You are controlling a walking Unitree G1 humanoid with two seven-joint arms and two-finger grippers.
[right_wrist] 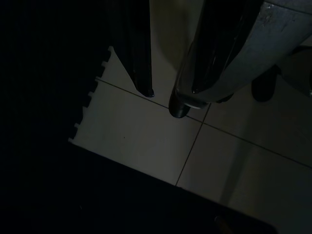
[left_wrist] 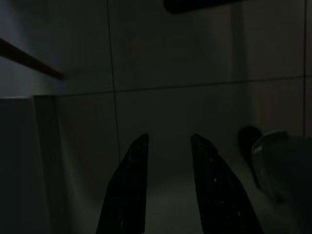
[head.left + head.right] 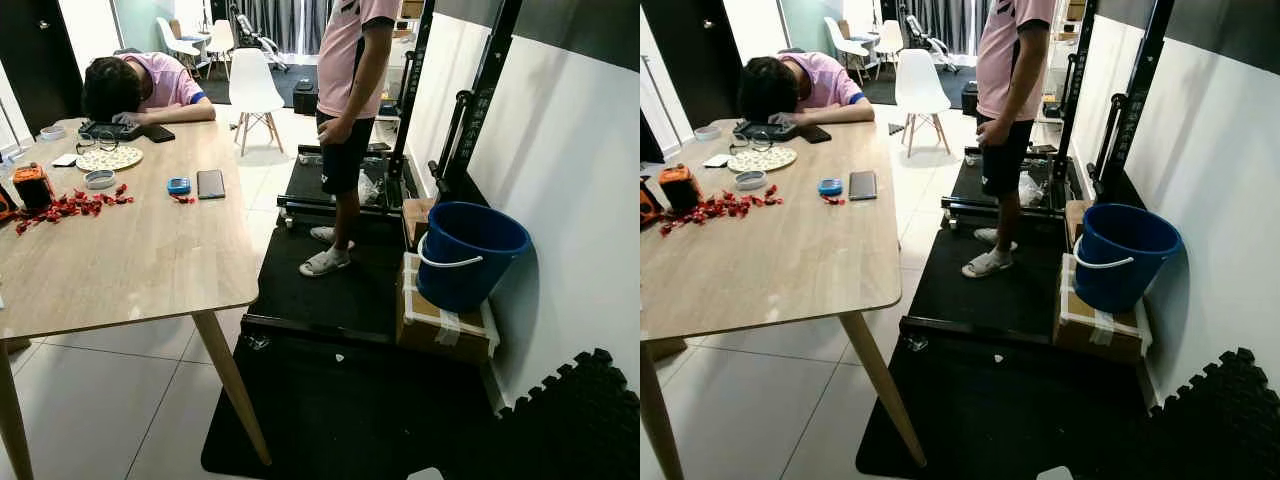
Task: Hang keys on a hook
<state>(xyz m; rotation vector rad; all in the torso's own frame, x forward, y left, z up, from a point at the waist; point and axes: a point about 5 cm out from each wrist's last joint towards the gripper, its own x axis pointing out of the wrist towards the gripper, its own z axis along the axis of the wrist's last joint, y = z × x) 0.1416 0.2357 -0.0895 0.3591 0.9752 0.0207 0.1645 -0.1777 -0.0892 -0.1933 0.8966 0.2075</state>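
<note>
The left gripper (image 2: 168, 146) hangs idle in deep shade over pale floor tiles (image 2: 170, 102), its two black fingers (image 2: 127, 190) parted with a narrow gap between them and nothing in it. The right gripper (image 1: 161, 100) also hangs low, its fingers (image 1: 139, 53) a little apart and empty, pointing at light tiles (image 1: 141, 141); a black puzzle-edged foam mat (image 1: 44, 122) lies just beside them. Ahead of both claws, the head camera looks across a light wooden table (image 3: 140, 260) on the left carrying scattered red sweets (image 3: 70, 205), an orange device (image 3: 33, 185), a round patterned plate (image 3: 109, 158), a small blue object (image 3: 179, 185) and a dark phone (image 3: 210, 183). A seated person (image 3: 140, 88) rests their head at its far end. To the right, a standing person (image 3: 345, 120) in sandals is on a black floor mat (image 3: 330, 290), near a blue bucket (image 3: 468, 255) sitting on a cardboard box (image 3: 440, 325) against the white wall (image 3: 570, 180). White chairs (image 3: 252, 95) stand further back. I cannot tell where the keys or the hook are.
</note>
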